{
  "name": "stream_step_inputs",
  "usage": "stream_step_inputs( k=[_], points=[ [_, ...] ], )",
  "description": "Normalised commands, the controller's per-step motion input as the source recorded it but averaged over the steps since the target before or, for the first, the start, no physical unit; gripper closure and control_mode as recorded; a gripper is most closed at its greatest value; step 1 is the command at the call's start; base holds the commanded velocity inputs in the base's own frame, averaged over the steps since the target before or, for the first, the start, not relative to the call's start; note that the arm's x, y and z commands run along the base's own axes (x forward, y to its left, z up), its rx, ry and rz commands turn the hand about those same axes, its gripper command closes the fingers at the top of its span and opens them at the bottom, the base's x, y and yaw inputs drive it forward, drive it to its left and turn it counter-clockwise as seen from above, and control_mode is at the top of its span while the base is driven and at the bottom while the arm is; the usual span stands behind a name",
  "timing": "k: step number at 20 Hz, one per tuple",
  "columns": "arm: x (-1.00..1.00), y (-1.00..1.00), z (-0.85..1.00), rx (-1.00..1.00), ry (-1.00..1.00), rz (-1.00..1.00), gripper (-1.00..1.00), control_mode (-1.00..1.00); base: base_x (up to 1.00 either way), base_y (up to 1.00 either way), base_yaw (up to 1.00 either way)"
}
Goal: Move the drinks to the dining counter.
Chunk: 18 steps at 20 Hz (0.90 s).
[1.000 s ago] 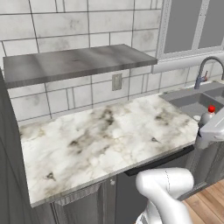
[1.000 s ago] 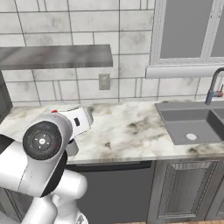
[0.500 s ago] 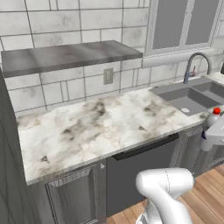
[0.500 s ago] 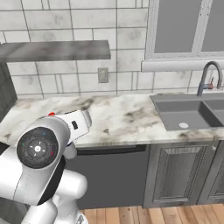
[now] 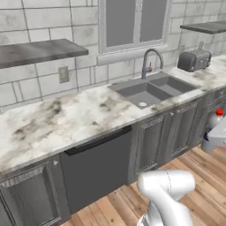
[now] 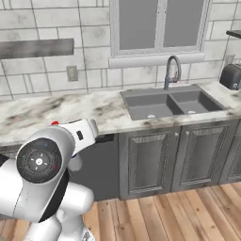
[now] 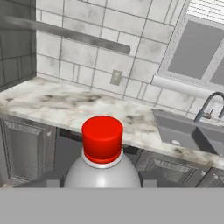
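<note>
My gripper (image 7: pixel 101 180) is shut on the greyish bottle (image 7: pixel 102 168), whose red cap (image 7: pixel 102 134) rises between the two dark fingertips (image 7: pixel 51 180). In the left base view the bottle (image 5: pixel 208 142) hangs at the right edge in the white hand, its red cap (image 5: pixel 219 113) on top, in front of the cabinets and above the floor. From the right base view the red cap (image 6: pixel 55 124) peeks out behind the arm. The carton and the dining counter are out of view.
The marble worktop (image 5: pixel 53 123) carries a double sink (image 5: pixel 152 89) with a faucet (image 5: pixel 149 62) and a toaster (image 5: pixel 194 60). Dark grey cabinets (image 6: pixel 155 160) and a dishwasher front (image 5: pixel 99 165) stand below. A wooden floor (image 6: pixel 174 212) lies in front.
The whole picture has shifted: the base has backed away from the worktop and swung right, bringing sink, toaster and floor into sight. The bottle stays in the gripper.
</note>
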Motion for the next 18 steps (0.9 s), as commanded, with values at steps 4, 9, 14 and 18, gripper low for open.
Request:
stream_step_inputs(
  k=[4,9,14,18],
  points=[
    [0.0,0.0,0.0,0.0,0.0,0.0,1.0,1.0,0.21,-0.96,-0.51],
    [0.0,0.0,0.0,0.0,0.0,0.0,1.0,1.0,0.42,-0.87,-0.55],
    [0.0,0.0,0.0,0.0,0.0,0.0,1.0,1.0,0.77,-0.61,-0.51],
    [0.0,0.0,0.0,0.0,0.0,0.0,1.0,1.0,0.95,-0.5,-0.47]
  ],
)
